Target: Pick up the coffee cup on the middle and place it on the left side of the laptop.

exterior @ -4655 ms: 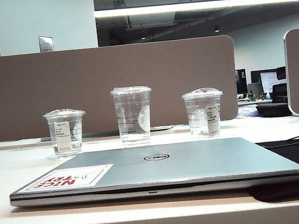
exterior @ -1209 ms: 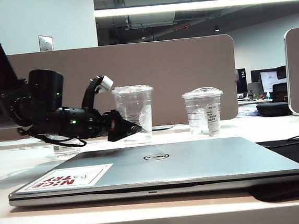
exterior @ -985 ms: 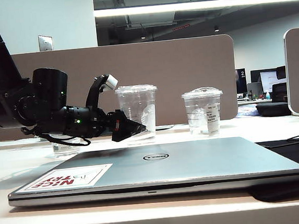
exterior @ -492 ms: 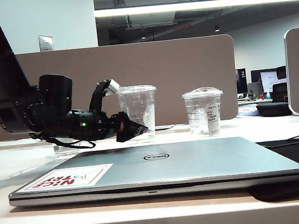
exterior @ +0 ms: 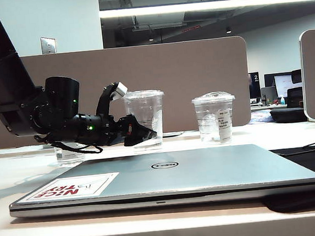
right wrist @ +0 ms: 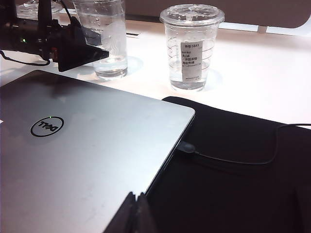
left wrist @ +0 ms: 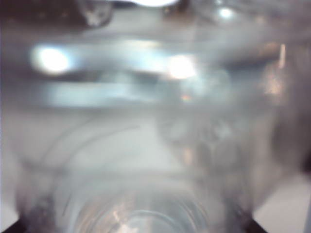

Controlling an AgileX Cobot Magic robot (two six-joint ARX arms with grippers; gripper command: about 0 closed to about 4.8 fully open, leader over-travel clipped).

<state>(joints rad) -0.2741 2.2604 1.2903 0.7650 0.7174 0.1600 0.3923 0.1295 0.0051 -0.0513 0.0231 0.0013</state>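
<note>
A grey-brown desk partition (exterior: pixel 116 88) spans the middle; a long ceiling light strip (exterior: pixel 208 6) glows above. At far right, what seem to be monitors (exterior: pixel 284 85).

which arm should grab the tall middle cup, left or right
Left. The left gripper is open and already at the coffee cup, which fills its wrist view. The right gripper looks shut and hangs low off to the right of the laptop, away from the cup.
</note>
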